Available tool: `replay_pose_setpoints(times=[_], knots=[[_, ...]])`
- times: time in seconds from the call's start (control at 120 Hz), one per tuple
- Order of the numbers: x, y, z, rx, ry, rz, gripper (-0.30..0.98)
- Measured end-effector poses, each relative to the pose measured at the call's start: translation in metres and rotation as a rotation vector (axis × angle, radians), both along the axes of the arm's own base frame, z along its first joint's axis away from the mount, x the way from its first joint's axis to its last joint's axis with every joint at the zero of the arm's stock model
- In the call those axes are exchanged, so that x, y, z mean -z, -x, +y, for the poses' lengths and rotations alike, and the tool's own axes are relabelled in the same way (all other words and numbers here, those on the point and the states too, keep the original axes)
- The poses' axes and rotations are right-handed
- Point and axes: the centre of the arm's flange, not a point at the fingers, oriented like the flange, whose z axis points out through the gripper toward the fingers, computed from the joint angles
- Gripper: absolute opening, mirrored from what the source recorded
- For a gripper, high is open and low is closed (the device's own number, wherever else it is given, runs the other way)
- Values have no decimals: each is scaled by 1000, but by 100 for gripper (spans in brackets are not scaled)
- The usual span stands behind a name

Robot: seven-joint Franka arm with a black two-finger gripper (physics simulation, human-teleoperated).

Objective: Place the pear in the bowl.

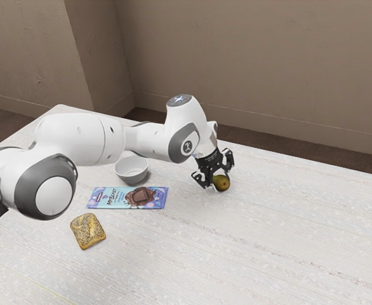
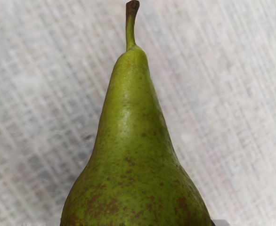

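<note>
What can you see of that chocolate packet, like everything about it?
The chocolate packet is a flat oblong, light blue and purple, with dark lettering and a brown chocolate picture. It looks like thin wrapping, perhaps paper or foil. It lies face up on the table, between the bowl and the bread.

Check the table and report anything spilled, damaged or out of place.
Nothing looks spilled or damaged: the bowl stands upright, the chocolate packet lies flat, and the brown specks on the pear look natural. Mildly odd: the bread lies directly on the table.
</note>
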Motion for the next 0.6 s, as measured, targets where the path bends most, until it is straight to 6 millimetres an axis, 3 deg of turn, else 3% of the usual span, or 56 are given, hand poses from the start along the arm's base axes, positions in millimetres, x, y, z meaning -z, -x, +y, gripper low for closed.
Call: replay_pose_setpoints(times=[0.6], knots=[[-1, 1, 1, -12, 13, 7, 29]])
